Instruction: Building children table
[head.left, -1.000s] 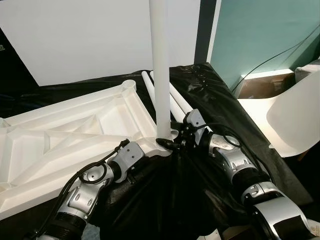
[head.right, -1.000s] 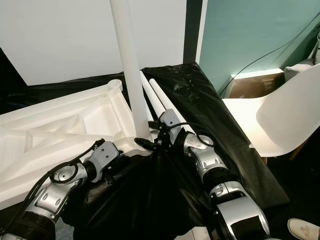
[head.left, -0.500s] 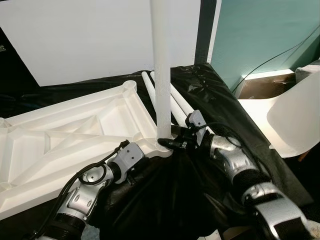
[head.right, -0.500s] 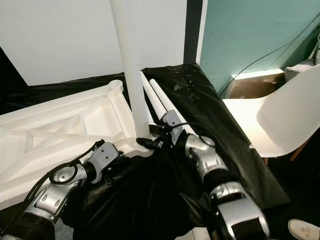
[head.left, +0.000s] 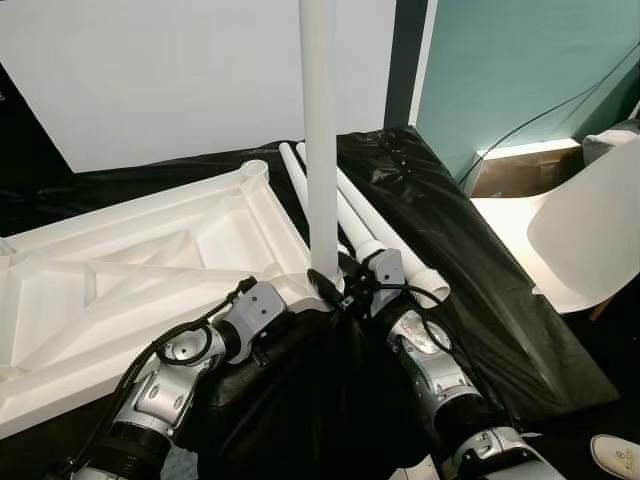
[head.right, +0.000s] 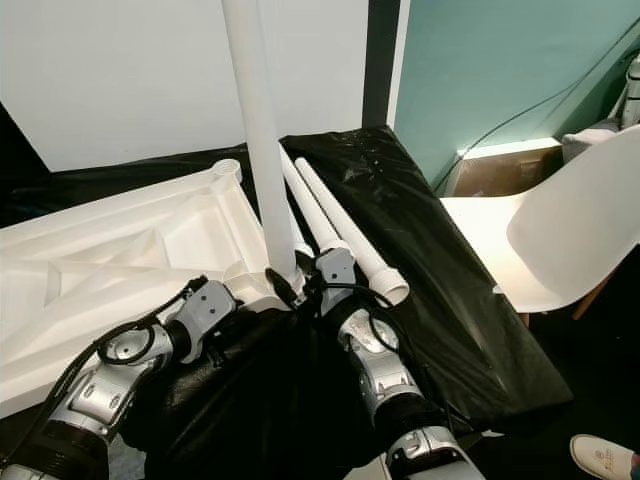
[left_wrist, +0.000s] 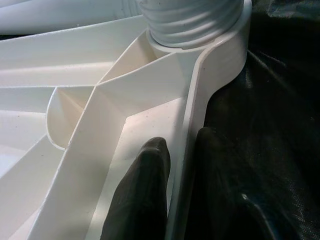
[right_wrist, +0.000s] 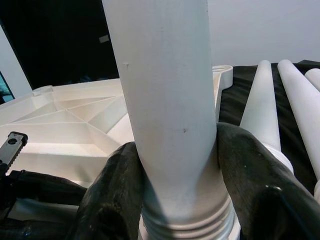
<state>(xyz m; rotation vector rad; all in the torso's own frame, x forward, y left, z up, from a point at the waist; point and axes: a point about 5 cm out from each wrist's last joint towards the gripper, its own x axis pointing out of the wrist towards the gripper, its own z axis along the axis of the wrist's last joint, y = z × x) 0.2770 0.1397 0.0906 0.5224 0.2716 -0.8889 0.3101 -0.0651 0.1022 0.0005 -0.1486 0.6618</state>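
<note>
While the left gripper (left_wrist: 172, 200) pinches the tabletop (head.left: 150, 270) rim, the right gripper (right_wrist: 175, 195) clamps the upright leg (head.left: 321, 150).

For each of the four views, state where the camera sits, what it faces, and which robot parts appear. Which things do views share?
Left eye: head, looking down; upturned white plastic tabletop, both arms.
Right eye: same scene, white plastic chair.
Left wrist: along left gripper, pinching the tabletop's rim.
Right wrist: along right gripper, clamping the upright white table leg.
Shared: leg and tabletop.
</note>
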